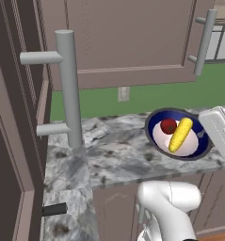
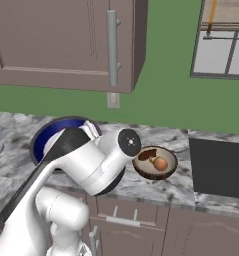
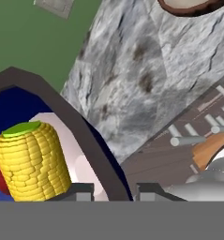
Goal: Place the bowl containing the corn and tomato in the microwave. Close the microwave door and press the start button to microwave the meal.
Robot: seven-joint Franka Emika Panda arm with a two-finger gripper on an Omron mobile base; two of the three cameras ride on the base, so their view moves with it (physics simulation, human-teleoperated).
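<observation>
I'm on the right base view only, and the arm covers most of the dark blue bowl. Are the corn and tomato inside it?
Observer: Yes. The left base view shows the bright yellow corn cob and the small dark red tomato lying inside the dark blue, white-lined bowl.
Operator: Does the end effector have the bowl?
Observer: It looks so. In the hand view the bowl's rim runs between the two finger tips of the end effector.
Operator: Anything tall to its left?
Observer: A long grey bar handle on a tall brown cabinet door, apart from the bowl.
</observation>
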